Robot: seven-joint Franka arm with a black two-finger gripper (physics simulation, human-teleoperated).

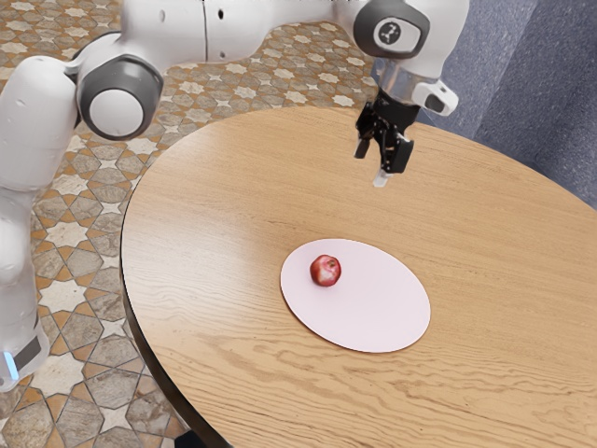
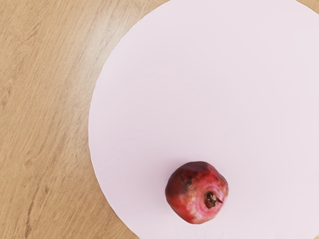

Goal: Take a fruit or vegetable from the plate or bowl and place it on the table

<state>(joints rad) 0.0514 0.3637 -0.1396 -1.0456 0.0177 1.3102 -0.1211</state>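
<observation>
Red-skinned pomegranate (image 1: 326, 271), sitting on the pale pink plate (image 1: 372, 313), just inside the rim toward the exterior view's left, and that's the target! High above the counter (image 1: 205, 215) hangs the end effector (image 1: 380, 163), two fingers spread apart, no pomegranate between them. So which way to go? In the exterior view the target lies below the end effector and off to that view's left, on the plate's side nearer the base (image 1: 20, 345) of the arm (image 1: 177, 33). Looks like a shift that way, then a drop. Long axis? None to speak of: nearly round, crown (image 2: 212, 200) facing up with a slight tilt, so the grip angle seems free. Counter just beyond the plate's rim should suit the set-down.
</observation>
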